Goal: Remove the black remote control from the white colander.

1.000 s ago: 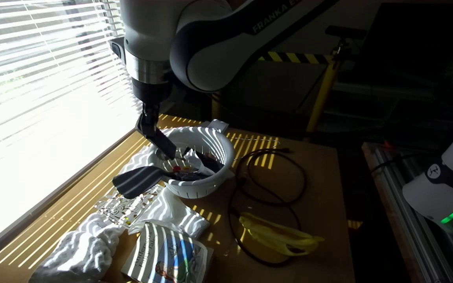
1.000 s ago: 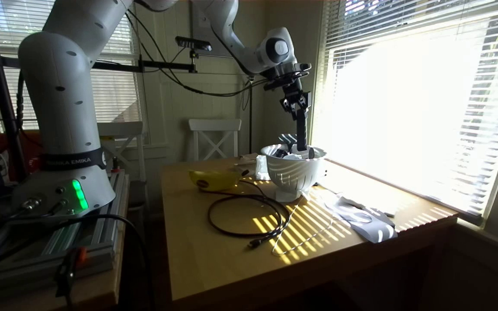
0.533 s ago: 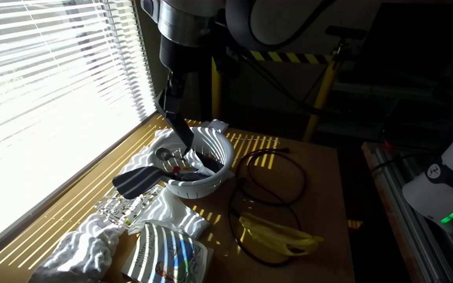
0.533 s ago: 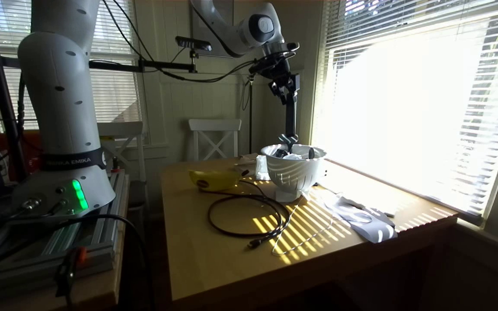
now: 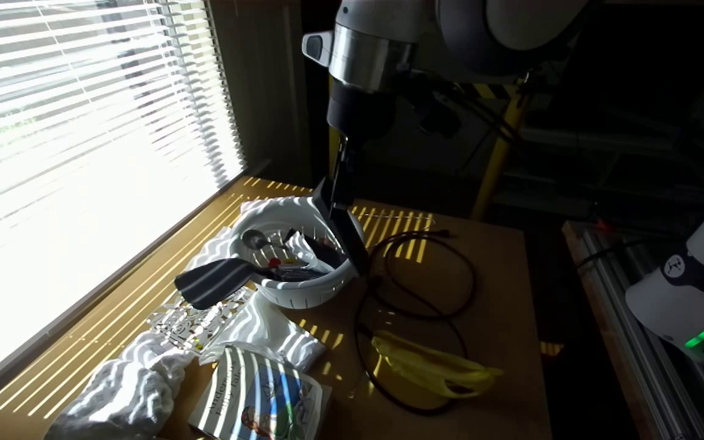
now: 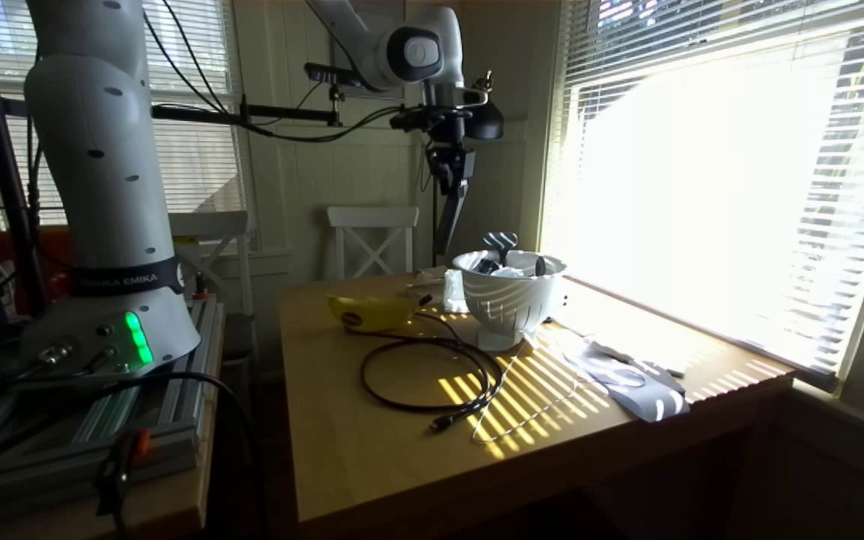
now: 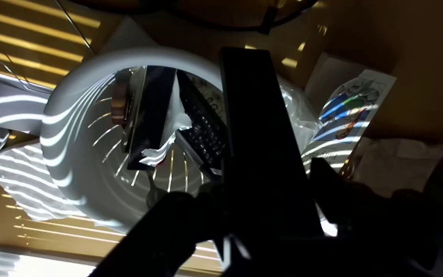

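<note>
The black remote control (image 5: 350,241) hangs over the wooden table (image 5: 498,281), just beside the white colander (image 5: 303,297) on its 3 o'clock side in an exterior view, long axis slanting from 11 o'clock to a free end at 5 o'clock. The gripper (image 7: 263,182) is clamped on its upper end. A black spatula (image 5: 212,284) juts past the colander's 8 o'clock rim; a spoon (image 5: 254,238) lies inside toward 10.

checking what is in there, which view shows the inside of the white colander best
The wrist view: it looks down into the white colander, large and close, though the black remote control covers part. In an exterior view the inside shows smaller, at a slant; in an exterior view, mostly the outer wall.
</note>
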